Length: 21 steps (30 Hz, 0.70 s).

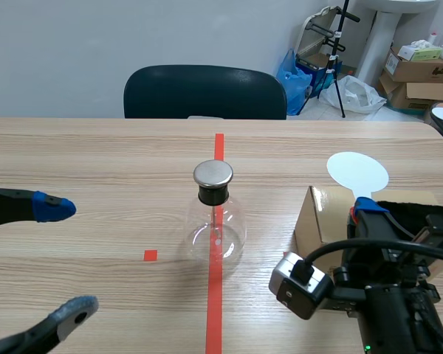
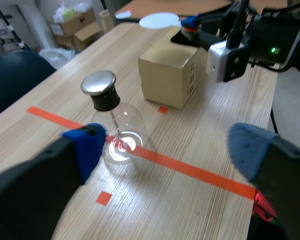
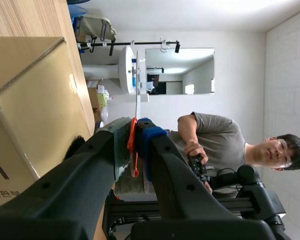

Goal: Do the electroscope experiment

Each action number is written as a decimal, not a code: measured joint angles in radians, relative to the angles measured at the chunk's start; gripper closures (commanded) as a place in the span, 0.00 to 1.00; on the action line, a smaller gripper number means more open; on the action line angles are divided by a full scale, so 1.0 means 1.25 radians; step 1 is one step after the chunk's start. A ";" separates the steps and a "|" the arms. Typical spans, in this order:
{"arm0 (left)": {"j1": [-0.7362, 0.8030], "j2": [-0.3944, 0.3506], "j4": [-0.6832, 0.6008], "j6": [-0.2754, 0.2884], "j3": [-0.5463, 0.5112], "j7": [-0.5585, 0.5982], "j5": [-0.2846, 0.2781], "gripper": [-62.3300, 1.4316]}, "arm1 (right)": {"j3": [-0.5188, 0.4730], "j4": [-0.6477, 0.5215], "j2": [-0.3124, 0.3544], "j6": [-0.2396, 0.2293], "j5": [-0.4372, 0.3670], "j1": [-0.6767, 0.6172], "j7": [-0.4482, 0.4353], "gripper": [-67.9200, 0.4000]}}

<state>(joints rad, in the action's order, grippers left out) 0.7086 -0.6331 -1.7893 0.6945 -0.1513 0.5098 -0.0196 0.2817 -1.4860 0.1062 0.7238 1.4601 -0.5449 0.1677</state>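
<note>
An electroscope flask (image 1: 216, 232) stands upright at the middle of a wooden table (image 1: 96, 155), its long axis vertical, squarely on the red tape line (image 1: 215, 295). The round, clear glass body is closed by a black stopper (image 1: 213, 195) under a flat metal cap (image 1: 213, 174); a thin rod (image 1: 217, 217) hangs inside. To the left, the left gripper (image 1: 66, 262) hovers released, blue-padded fingers spread wide. To the right sits a closed cardboard box (image 1: 317, 221) (contents unseen). Beside it, the right gripper (image 1: 363, 209) is clenched on the orange handle of a white disc paddle (image 1: 358, 172), disc end pointing far. A dark chair (image 1: 204, 92) stands at the far edge.
</note>
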 measured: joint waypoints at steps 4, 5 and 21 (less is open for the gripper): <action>-0.059 -0.002 0.015 0.000 0.042 -0.100 -0.004 0.87 | 0.034 0.000 0.016 -0.002 0.000 0.012 0.043 0.98; -0.080 -0.002 0.027 0.000 0.061 -0.122 -0.005 0.94 | 0.044 0.000 0.021 -0.002 0.000 0.016 0.052 0.98; -0.529 0.030 0.495 0.000 0.384 -0.069 -0.002 0.93 | 0.231 0.000 0.120 -0.044 0.000 0.124 0.206 0.98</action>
<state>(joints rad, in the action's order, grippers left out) 0.0467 -0.5957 -1.1709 0.6945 0.3283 0.4236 -0.0219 0.5705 -1.4860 0.2562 0.6685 1.4601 -0.3901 0.4255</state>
